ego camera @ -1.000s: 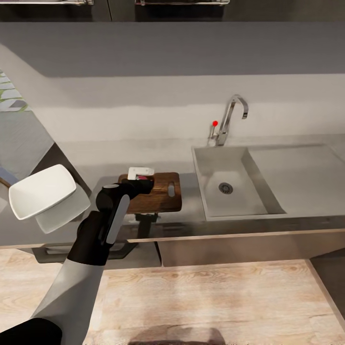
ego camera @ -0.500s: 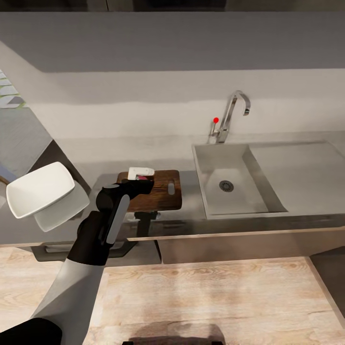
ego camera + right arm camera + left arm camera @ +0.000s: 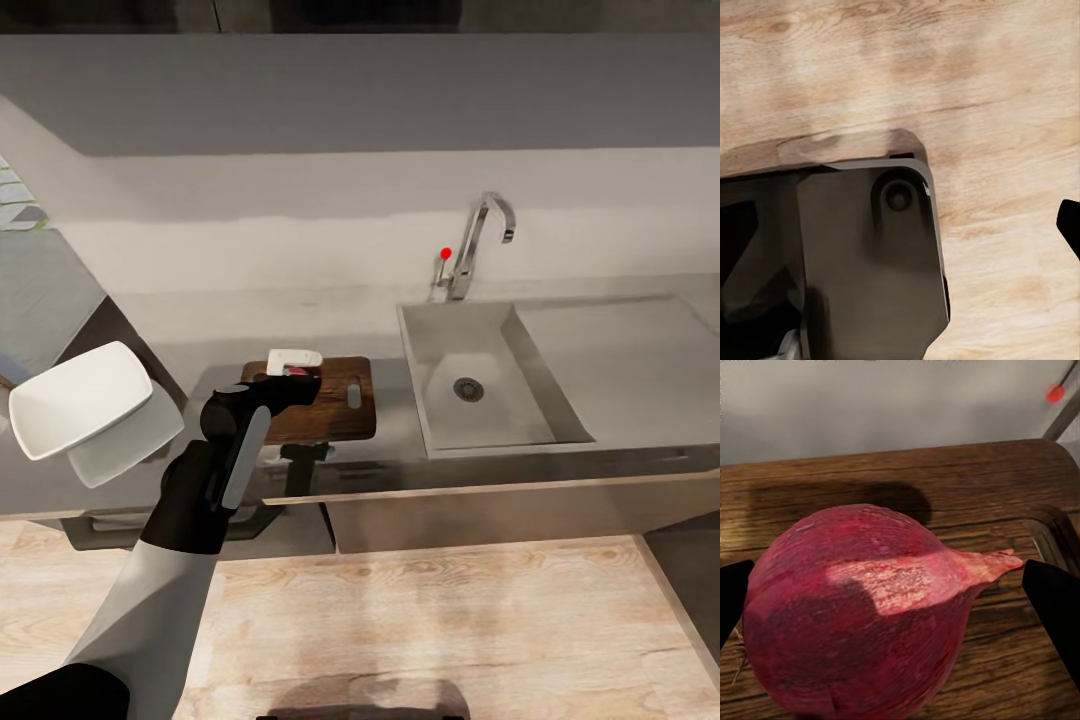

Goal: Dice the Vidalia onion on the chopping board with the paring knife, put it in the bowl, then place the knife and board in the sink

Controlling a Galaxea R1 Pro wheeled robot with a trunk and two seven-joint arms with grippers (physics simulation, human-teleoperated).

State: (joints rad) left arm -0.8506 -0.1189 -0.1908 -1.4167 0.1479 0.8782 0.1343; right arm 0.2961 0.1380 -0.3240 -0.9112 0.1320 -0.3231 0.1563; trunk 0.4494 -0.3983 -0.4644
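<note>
A: Where do we find the onion [image 3: 862, 607]?

B: We see it, dark red with a pale streak, between the two dark fingers [image 3: 1056, 607] of our left claw [image 3: 293, 378], over the chopping board [image 3: 335, 410]. We cannot tell whether the skin rests on the wood or whether the fingers press it.

A: So the left claw stands spread around it?

B: Yes, one finger on each side, though contact is unclear. The board lies on the counter [image 3: 390, 300], just left of the sink [image 3: 480, 385].

A: And the bowl [image 3: 78, 398]?

B: White and square, it sits at the counter's left end, well apart from the board, with its pale mirror image beneath it.

A: The sink itself?

B: We see a grey basin with a dark drain [image 3: 467, 389], and the tap [image 3: 478, 240] with its red knob behind it.

A: Our right claw?

B: The right wrist view looks down at the wooden floor [image 3: 1005, 90] and a dark part of our base [image 3: 862, 255]; a fingertip shows at each side edge, wide apart, so the claw is open.
</note>
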